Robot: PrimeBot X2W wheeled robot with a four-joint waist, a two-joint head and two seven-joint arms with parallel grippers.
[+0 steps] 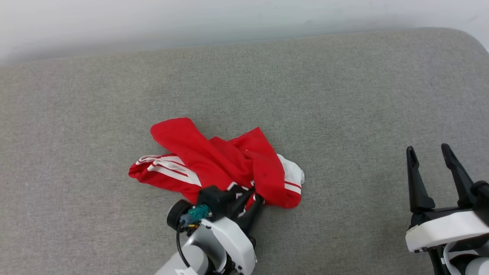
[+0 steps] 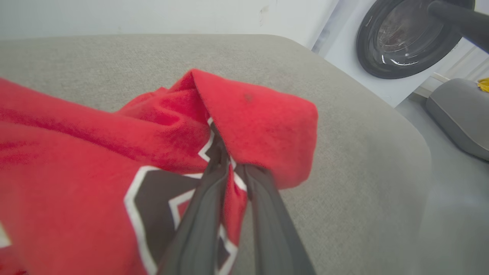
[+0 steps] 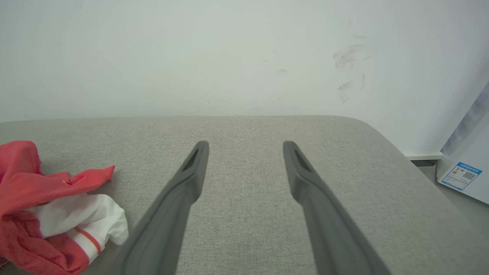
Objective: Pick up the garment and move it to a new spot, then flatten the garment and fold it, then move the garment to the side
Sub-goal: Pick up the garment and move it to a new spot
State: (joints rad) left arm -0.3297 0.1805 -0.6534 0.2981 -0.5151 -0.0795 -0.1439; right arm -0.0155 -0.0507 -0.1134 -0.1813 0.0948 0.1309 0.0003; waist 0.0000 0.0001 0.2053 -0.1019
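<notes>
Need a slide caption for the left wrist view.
Left claw pinching a fold of the crumpled red jersey on the grey cushion, washing machine behind.

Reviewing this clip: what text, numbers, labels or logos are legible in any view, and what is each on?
No text is legible enough to quote.
Black white-outlined print on the garment, pinched in the left gripper: creased and cropped, unreadable.
Blue sticker on the white appliance: code square and print too small to read.
</notes>
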